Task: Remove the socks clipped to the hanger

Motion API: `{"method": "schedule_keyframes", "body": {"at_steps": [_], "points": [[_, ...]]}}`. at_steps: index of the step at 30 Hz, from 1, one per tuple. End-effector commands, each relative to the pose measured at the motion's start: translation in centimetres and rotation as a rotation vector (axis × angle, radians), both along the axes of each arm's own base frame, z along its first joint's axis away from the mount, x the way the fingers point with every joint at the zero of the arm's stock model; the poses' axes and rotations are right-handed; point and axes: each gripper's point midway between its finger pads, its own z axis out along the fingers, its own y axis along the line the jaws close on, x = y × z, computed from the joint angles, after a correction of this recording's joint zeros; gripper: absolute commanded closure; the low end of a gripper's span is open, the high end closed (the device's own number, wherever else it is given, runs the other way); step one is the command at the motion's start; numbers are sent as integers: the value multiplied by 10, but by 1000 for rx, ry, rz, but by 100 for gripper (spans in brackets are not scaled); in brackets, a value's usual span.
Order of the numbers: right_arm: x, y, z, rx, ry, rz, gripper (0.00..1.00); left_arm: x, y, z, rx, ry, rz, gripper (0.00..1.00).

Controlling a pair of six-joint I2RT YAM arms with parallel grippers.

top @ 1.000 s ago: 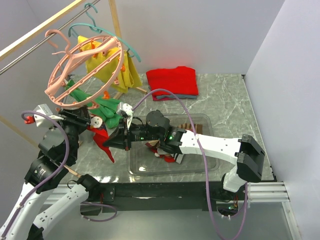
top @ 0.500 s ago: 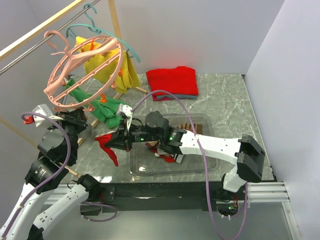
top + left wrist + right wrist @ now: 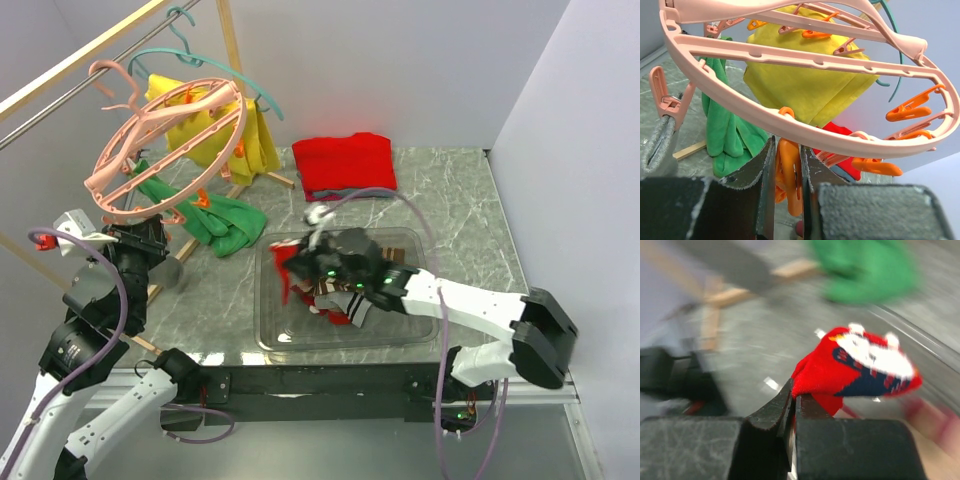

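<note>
1. Grey marble table (image 3: 450,215) fills the centre and right of the top view.
2. Pink ring hanger (image 3: 118,150), upper left of the top view, hangs tilted from the rack. In the left wrist view its rim and spokes cross the whole upper frame.
3. Clear bin (image 3: 285,335), lower centre on the table. A few socks (image 3: 335,305) lie in it, one of them brown-striped.
4. Yellow shirt (image 3: 262,150) hangs behind the ring, upper left, on a teal coat hanger (image 3: 200,60).
5. Folded red garment (image 3: 345,162), top centre of the table, well apart from the bin.
6. Green cloth (image 3: 225,225) hangs under the ring and runs down toward the table, left of the bin.
7. Right gripper (image 3: 792,392): clenched on the red sock (image 3: 860,367). The cuff is pinched between the jaws, and the white and navy figure faces the wrist camera. The top view puts it over the bin's left end, off the hanger. The wrist view is motion-blurred.
8. Left gripper (image 3: 786,150): far left in the top view, under the ring's lower rim. Its jaws are narrowed on the orange clip (image 3: 790,185), with both fingers against it.
9. Grey sock (image 3: 657,147), left edge of the left wrist view, is held in a pink clip on the ring.
</note>
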Motion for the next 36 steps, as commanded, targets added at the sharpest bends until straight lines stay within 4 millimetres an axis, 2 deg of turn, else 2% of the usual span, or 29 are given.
{"method": "schedule_keyframes", "body": {"at_steps": [1, 3, 4, 6, 7, 9, 11, 12, 13, 14, 15, 16, 18, 19, 20, 22, 23, 25, 26, 27, 28, 29, 30, 31, 32, 33, 34, 35, 36], "points": [[44, -78, -32, -66, 48, -277, 96, -12, 1, 26, -27, -63, -42, 95], [55, -106, -42, -124, 48, -389, 76, -14, -1, 33, -35, -83, -57, 95], [59, -117, -48, -154, 45, -434, 52, -15, -1, 36, -39, -92, -63, 95], [62, -128, -52, -204, 33, -477, 31, -16, -4, 42, -47, -109, -84, 95], [62, -128, -50, -204, 30, -476, 19, -17, -4, 46, -50, -115, -89, 95], [63, -123, -46, -192, 26, -460, 15, -17, -7, 50, -55, -123, -103, 94], [64, -114, -38, -168, 19, -444, 2, -18, -8, 55, -61, -132, -112, 94], [63, -106, -32, -154, 4, -426, 0, -18, -9, 56, -63, -133, -113, 94], [66, -99, -18, -135, -20, -427, 0, -19, -9, 58, -69, -138, -118, 94], [66, -89, -18, -147, -27, -411, 0, -18, -10, 58, -69, -133, -122, 94], [59, -75, -13, -150, -53, -374, 0, -18, -10, 59, -71, -135, -125, 94], [58, -61, 6, -123, -84, -359, 0, -20, -10, 62, -79, -141, -130, 94], [54, -33, 11, -124, -127, -300, 0, -21, -11, 63, -84, -146, -135, 94], [43, -11, 29, -87, -158, -254, 0, -21, -11, 63, -89, -144, -134, 94], [40, 7, 26, -89, -168, -211, 0, -22, -11, 64, -95, -149, -140, 94], [23, 42, 54, 7, -210, -121, 0, -23, -13, 66, -109, -155, -150, 93], [12, 60, 50, 28, -199, -31, 0, -24, -14, 67, -113, -158, -159, 93], [1, 87, 76, 155, -216, 58, 0, -25, -16, 69, -126, -160, -171, 93], [-5, 104, 67, 161, -207, 108, 0, -25, -17, 70, -132, -162, -178, 93], [-13, 116, 74, 195, -221, 160, 0, -25, -18, 69, -136, -160, -185, 93], [-14, 128, 89, 227, -238, 178, 0, -26, -20, 70, -148, -163, -193, 93], [-16, 143, 72, 205, -225, 201, 0, -26, -20, 70, -156, -165, -197, 93], [-17, 152, 71, 213, -223, 222, 0, -27, -22, 71, -165, -169, -207, 93], [-16, 163, 85, 241, -234, 232, 0, -28, -23, 73, -180, -172, -213, 92], [-13, 174, 70, 220, -218, 240, 0, -28, -24, 73, -187, -172, -219, 92], [-13, 181, 69, 223, -210, 244, 0, -28, -25, 74, -194, -175, -226, 92], [-12, 188, 81, 247, -221, 248, 0, -29, -27, 77, -205, -182, -235, 92], [-10, 197, 70, 235, -211, 252, 0, -28, -28, 78, -210, -183, -242, 92], [-11, 202, 72, 242, -207, 257, 0, -28, -30, 79, -214, -186, -248, 92]]}}
